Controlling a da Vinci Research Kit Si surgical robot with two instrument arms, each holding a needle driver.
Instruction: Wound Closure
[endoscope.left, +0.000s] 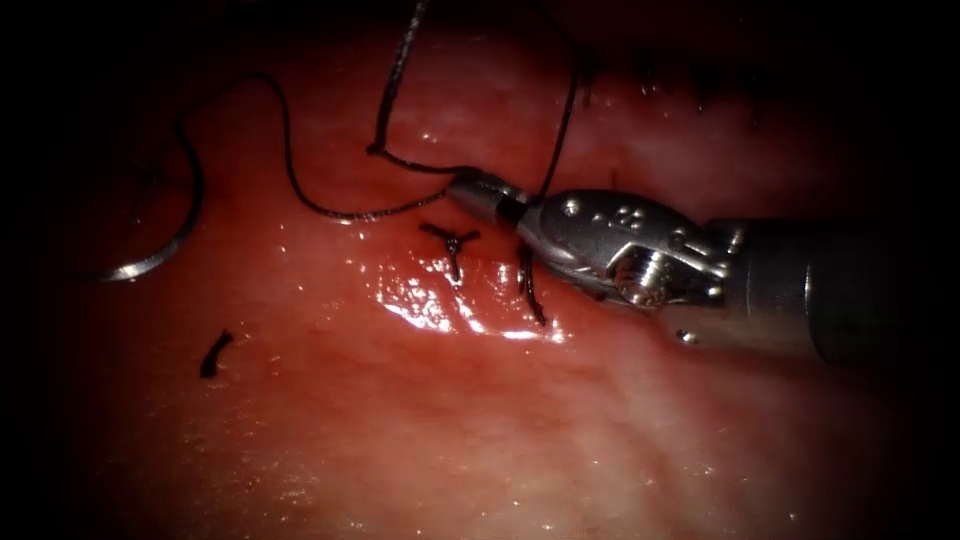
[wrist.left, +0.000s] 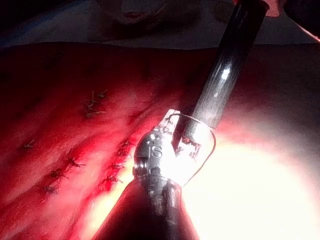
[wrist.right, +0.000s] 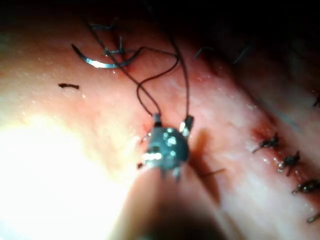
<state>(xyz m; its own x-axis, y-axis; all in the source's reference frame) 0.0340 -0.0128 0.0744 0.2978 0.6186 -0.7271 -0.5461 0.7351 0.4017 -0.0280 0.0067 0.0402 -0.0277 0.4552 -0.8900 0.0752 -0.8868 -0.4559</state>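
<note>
Right claw (endoscope.left: 470, 190) comes in from the right and is open at the thread (endoscope.left: 330, 205) just above a tied stitch (endoscope.left: 450, 243) — tip sits low over the tissue (endoscope.left: 500, 420). In the right wrist view the jaws look slightly parted, each touching a strand. From the claw the thread loops left across the surface; another strand runs up and away. Needle (endoscope.left: 150, 255) lies loose on the tissue well left of the stitches, held by nothing, not driven in. A short cut end of thread (endoscope.left: 215, 353) lies below it. Second stitch (endoscope.left: 530, 290) beside the tool's wrist. Left wrist view: a claw (wrist.left: 170, 117) by a dark shaft (wrist.left: 225, 70) — can't tell its state.
</note>
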